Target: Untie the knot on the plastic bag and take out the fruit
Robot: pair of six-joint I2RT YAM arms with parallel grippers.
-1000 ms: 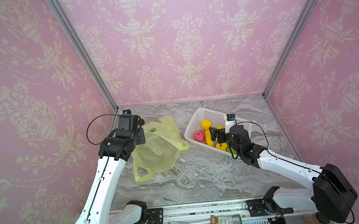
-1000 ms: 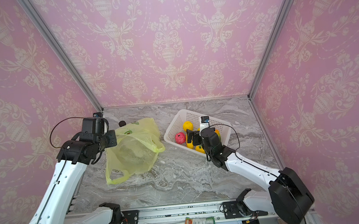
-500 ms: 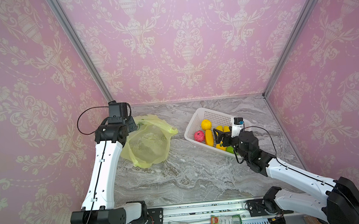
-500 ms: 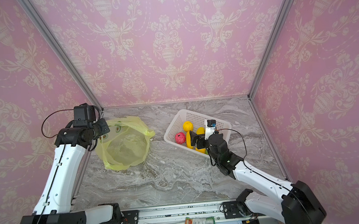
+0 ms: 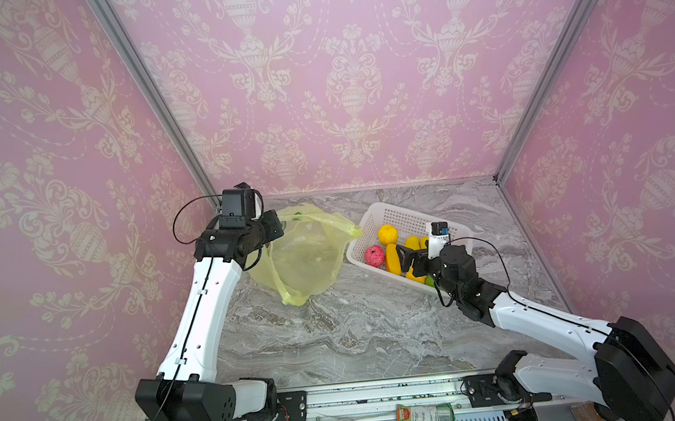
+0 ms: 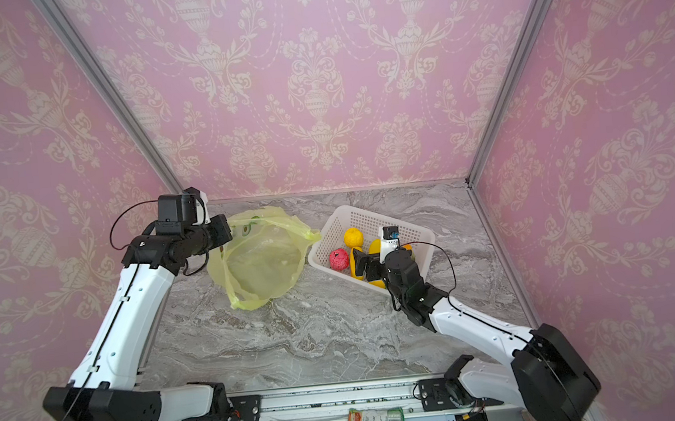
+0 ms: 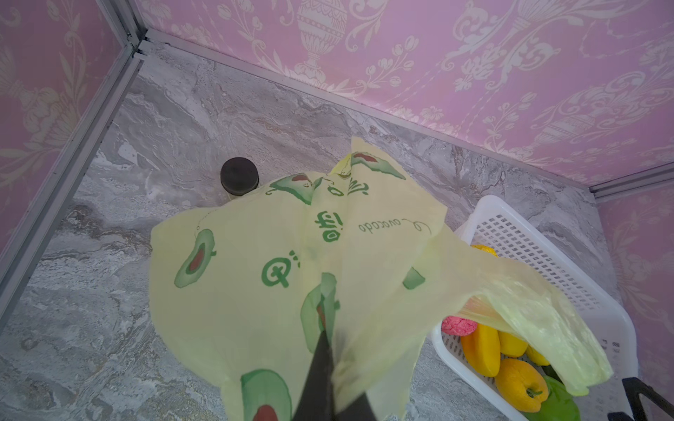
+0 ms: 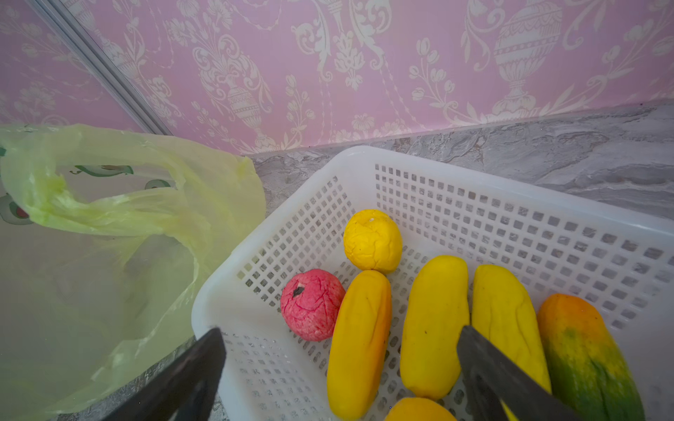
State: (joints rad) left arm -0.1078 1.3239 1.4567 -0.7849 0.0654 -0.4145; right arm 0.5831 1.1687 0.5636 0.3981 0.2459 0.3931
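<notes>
The left gripper [image 5: 273,230] clamps the limp, seemingly empty yellow-green plastic bag [image 5: 307,260]; the right gripper [image 8: 339,342] gapes over toy fruit [image 8: 434,320] in a white perforated basket [image 5: 394,208]. Likely next: release the bag.

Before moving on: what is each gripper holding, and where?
Left gripper pinches the plastic bag by a fold of its printed side; right gripper, open over the basket, holds nothing.

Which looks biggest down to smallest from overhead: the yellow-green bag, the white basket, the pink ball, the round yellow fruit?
In a top view:
1. plastic bag and white basket: about alike, too close to rank.
2. pink ball and round yellow fruit: far smaller, also about alike.
</notes>
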